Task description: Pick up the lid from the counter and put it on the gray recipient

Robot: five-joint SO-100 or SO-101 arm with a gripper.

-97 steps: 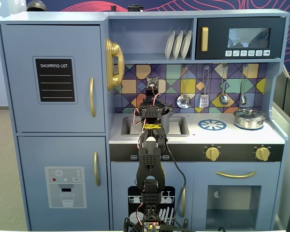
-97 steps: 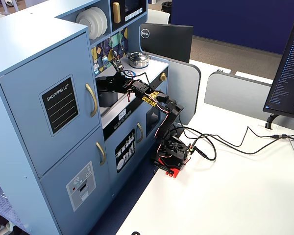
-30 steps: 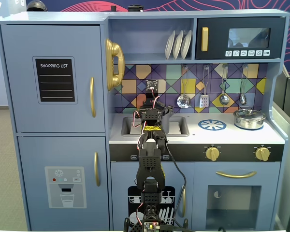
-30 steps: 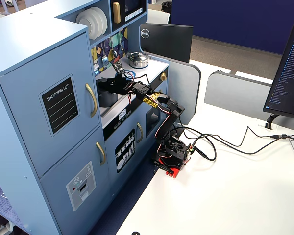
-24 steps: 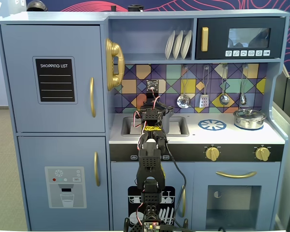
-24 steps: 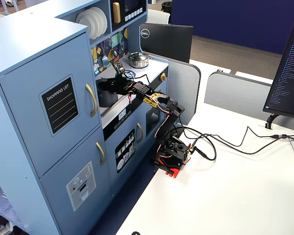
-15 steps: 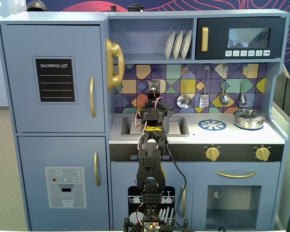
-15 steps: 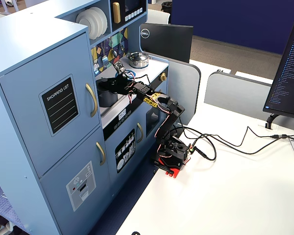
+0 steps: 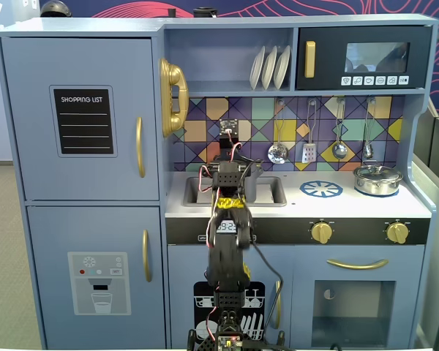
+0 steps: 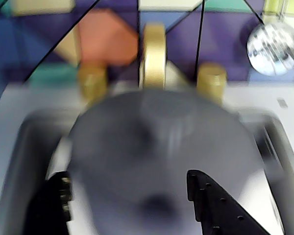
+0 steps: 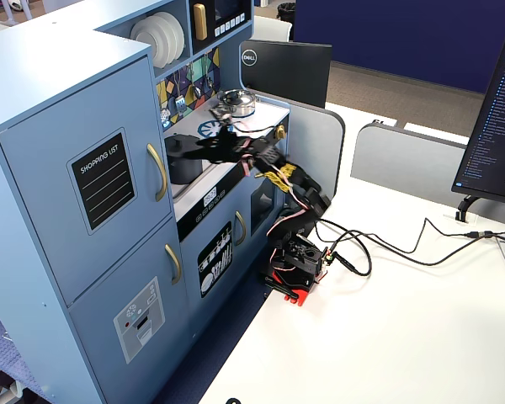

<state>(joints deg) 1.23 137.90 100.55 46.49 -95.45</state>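
- Arm [image 9: 227,241] reaches from its base on the white bench [image 11: 387,337] up over the toy kitchen's counter [image 9: 300,206], wrist above the sink [image 9: 271,191].
- Tool [image 10: 137,196]: wrist view shows two black fingers [image 10: 220,205] spread apart, one either side of a gray round top. Whether they pinch anything I cannot tell; the frame is motion-blurred.
- Lid [image 10: 161,147]: blurred gray disc filling the wrist view, sitting in the sink area in front of the gold faucet [image 10: 154,56]. It looks to be on top of the gray recipient [image 11: 185,164], but the blur hides the seam.
- Gray recipient shows as a dark cylinder at the sink in a fixed view, mostly hidden by the arm in the other.
- Silver pot [image 9: 377,179] with its own lid stands on the right burner, well apart from the tool.
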